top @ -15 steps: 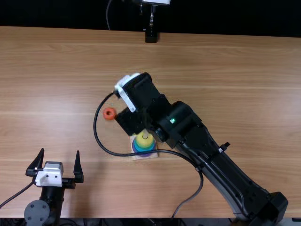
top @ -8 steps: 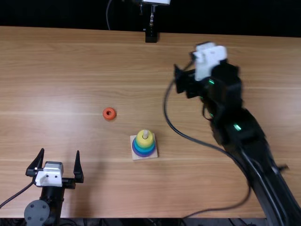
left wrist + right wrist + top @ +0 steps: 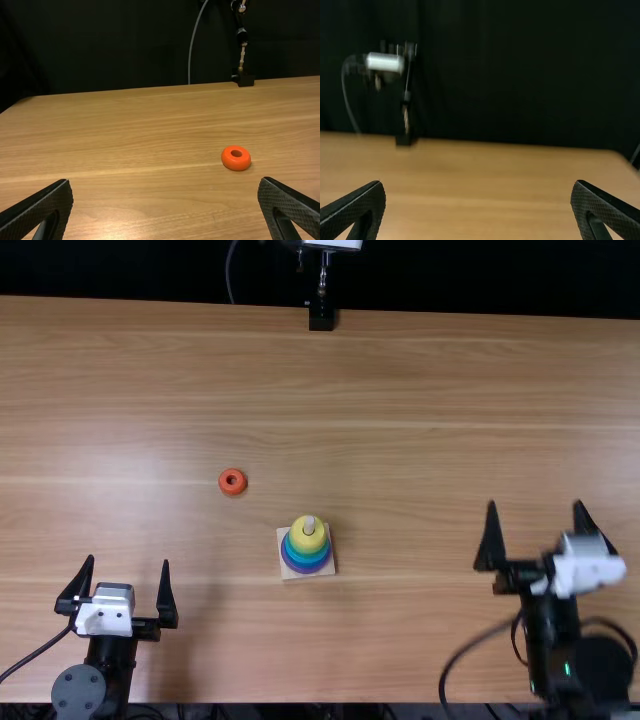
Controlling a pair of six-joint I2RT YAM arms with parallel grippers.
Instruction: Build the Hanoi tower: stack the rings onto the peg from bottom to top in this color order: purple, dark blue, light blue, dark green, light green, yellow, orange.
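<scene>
In the top view, my left gripper (image 3: 120,590) rests open at the near left, and my right gripper (image 3: 535,518) is open at the near right. Between them stands the peg (image 3: 309,524) on its pale square base (image 3: 290,573), with a yellow ring (image 3: 304,540) uppermost and blue and purple rings below it. The orange ring (image 3: 232,481) lies flat on the table, farther back and left of the tower. In the left wrist view, the left gripper (image 3: 165,200) is open, with the orange ring (image 3: 236,158) beyond its fingers. The right gripper (image 3: 478,202) has nothing between its fingers.
A black stand (image 3: 321,316) is at the table's far edge, near the middle. The right arm's cable (image 3: 470,645) loops low beside that arm, over the near part of the wooden table (image 3: 400,420).
My right arm has swung away from above the tower, first back and to the right, then down to the near right corner. The left arm, tower and orange ring have kept still.
</scene>
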